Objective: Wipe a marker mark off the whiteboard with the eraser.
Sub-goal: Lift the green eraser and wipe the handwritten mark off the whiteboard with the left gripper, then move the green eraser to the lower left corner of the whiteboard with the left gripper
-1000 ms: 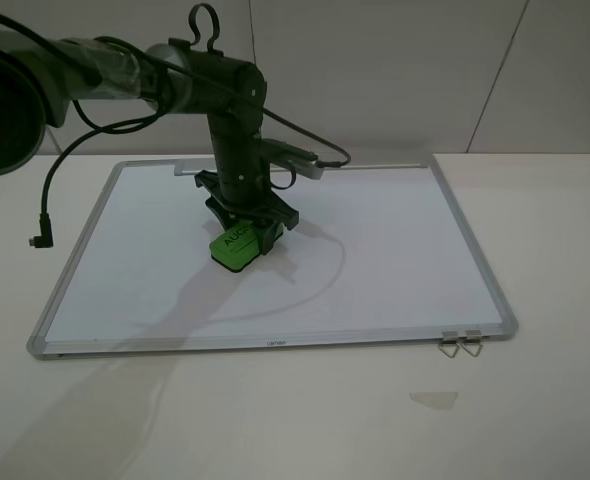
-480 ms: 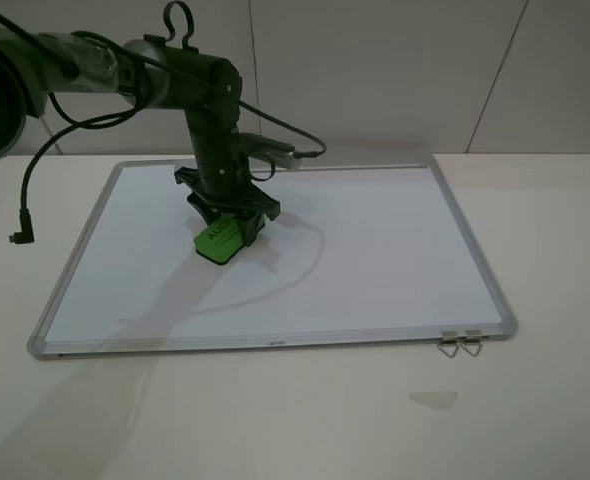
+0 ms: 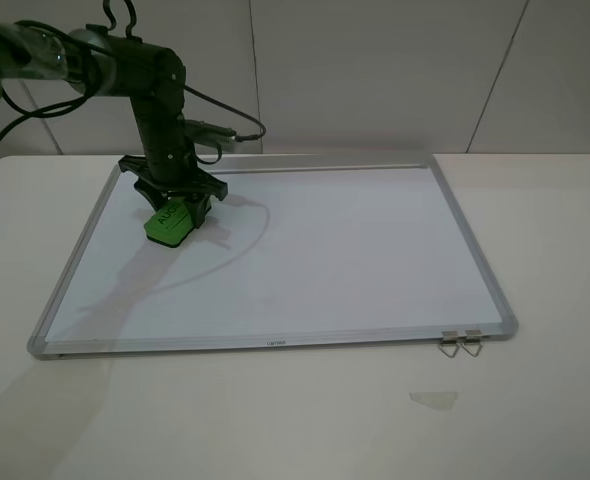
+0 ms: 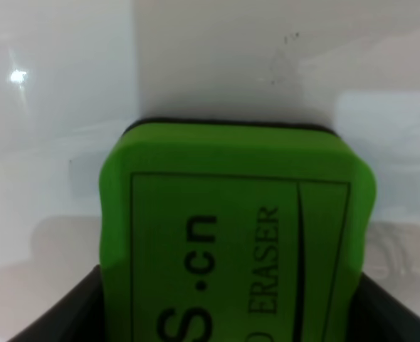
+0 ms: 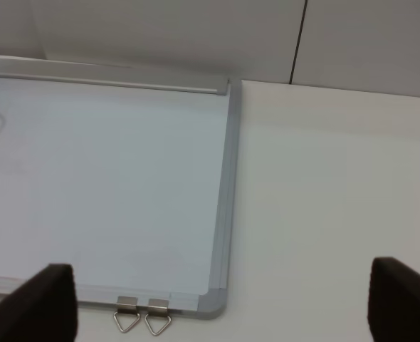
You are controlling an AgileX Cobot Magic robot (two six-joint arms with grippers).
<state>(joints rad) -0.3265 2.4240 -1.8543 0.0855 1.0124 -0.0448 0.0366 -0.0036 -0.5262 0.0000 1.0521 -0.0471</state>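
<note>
Left end effector [image 3: 175, 213] slid the eraser [image 3: 166, 225] leftward, now near the whiteboard's [image 3: 275, 342] far-left corner. Clamped on the eraser. Right end effector [image 5: 224, 299] spread wide.

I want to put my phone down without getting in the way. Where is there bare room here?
The whiteboard is bare from the eraser across to its right frame. So is the table right of it. Crowded: the board's far left corner, where the left gripper holds the eraser.
</note>
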